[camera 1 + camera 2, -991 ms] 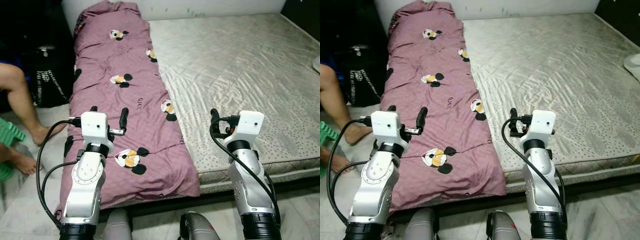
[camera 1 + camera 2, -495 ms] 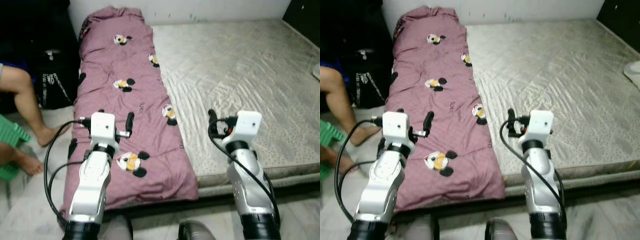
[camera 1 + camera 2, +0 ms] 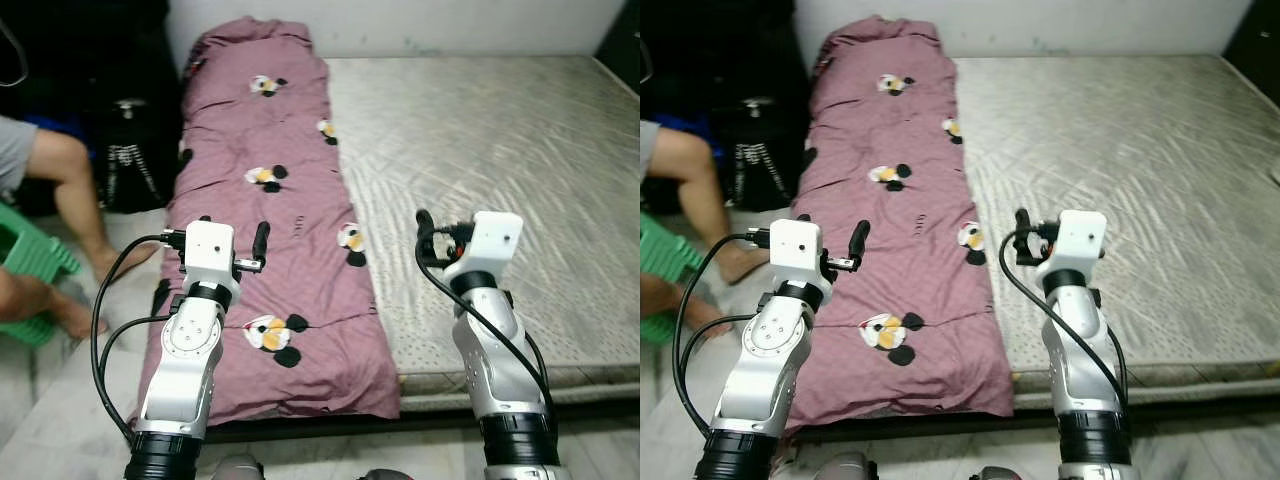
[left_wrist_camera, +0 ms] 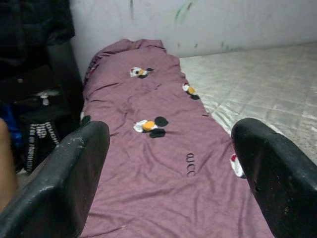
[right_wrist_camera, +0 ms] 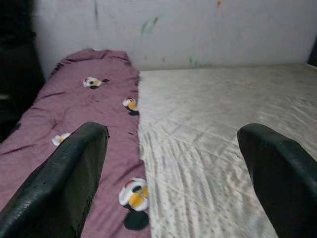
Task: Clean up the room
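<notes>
Pale wall (image 4: 198,20) closed off the far end of the room, with a quilted cream mattress (image 3: 500,130) spread low over the floor below it. Both grippers hung above the near part of the bed, holding nothing and touching nothing. The left gripper (image 4: 168,168) had its two black fingers (image 4: 59,183) spread wide, and the purple blanket showed in the gap between them. The right gripper (image 5: 173,173) was parted just as wide, poised over the seam where the blanket met bare mattress.

In the head views the right gripper's fingers were mostly hidden behind its white wrist housing, so only one black tip and some cable could be made out. The left gripper's outer finger was likewise half hidden there.

The blanket (image 3: 270,200) lay as a long folded strip down the robot's left side of the mattress, bunched at the wall end, its near end draped over the mattress edge. It was dusty purple, printed with scattered cartoon mouse heads in black, white and orange.

Left of the bed a person's bare legs (image 3: 70,200) showed, cut off by the frame edge, beside a green plastic stool (image 3: 30,270). A dark bag (image 3: 125,150) with white lettering, too small to read, stood in deep shadow against the bed.
</notes>
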Robot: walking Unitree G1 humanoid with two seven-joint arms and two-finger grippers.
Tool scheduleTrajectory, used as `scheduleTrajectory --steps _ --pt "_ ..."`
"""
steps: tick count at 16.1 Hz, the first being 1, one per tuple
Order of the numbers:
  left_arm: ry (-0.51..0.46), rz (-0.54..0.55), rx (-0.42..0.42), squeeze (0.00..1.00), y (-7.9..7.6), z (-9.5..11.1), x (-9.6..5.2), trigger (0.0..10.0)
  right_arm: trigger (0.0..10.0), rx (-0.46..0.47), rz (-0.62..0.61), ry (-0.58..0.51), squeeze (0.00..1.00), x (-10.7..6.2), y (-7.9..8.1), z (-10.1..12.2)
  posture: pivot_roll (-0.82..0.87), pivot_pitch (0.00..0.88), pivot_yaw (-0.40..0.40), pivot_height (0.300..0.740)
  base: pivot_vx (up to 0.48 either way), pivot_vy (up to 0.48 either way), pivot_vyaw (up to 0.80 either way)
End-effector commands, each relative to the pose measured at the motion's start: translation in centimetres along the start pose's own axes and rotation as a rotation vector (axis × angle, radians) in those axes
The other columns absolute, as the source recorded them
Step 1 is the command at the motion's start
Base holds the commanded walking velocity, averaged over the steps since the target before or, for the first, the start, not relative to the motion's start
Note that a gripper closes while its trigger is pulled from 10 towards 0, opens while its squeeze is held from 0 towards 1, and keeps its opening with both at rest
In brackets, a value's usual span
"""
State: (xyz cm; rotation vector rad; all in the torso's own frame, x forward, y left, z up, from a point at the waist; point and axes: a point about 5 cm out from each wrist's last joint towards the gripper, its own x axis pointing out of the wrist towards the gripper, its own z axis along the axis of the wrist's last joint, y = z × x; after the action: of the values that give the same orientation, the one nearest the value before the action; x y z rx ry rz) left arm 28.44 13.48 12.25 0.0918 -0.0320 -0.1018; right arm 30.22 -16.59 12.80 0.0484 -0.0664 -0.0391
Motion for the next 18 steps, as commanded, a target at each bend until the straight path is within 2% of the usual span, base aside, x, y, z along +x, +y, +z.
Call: scheduleTrajectory --steps 1,3,7,13,16,18 --pt "-0.004 0.002 0.003 0.0 0.1 0.3 0.3 10.0 10.0 0.001 -0.001 -0.009 0.0 0.2 -0.2 0.2 -0.03 0.0 -0.023 0.74 0.0 0.0 0.0" --pt "-0.009 0.008 0.015 0.0 0.3 0.4 -0.2 10.0 10.0 0.003 0.019 -0.007 0.0 -0.1 0.1 0.2 -0.03 0.011 -0.027 0.74 0.0 0.0 0.0" --pt "0.012 0.008 0.01 0.0 0.2 -0.2 -0.9 10.0 10.0 0.01 0.044 0.015 0.0 -0.9 1.0 -0.4 -0.04 0.029 -0.035 0.74 0.0 0.4 0.0" --pt "0.01 0.008 0.016 0.0 0.0 -0.2 -0.6 10.0 10.0 0.002 0.024 0.015 0.0 -0.9 0.5 -0.4 -0.04 0.027 -0.024 0.74 0.0 0.48 0.0" --pt "-0.004 0.022 0.035 0.0 0.2 0.0 -0.6 10.0 10.0 -0.016 0.022 0.018 0.0 -1.1 0.5 -0.5 -0.04 0.029 -0.021 0.74 0.0 0.0 0.0" --pt "-0.023 0.022 0.006 0.0 0.2 0.1 -0.7 10.0 10.0 -0.023 0.052 0.01 0.0 -1.3 1.2 -0.5 -0.04 0.028 -0.022 0.74 0.0 0.0 0.68"
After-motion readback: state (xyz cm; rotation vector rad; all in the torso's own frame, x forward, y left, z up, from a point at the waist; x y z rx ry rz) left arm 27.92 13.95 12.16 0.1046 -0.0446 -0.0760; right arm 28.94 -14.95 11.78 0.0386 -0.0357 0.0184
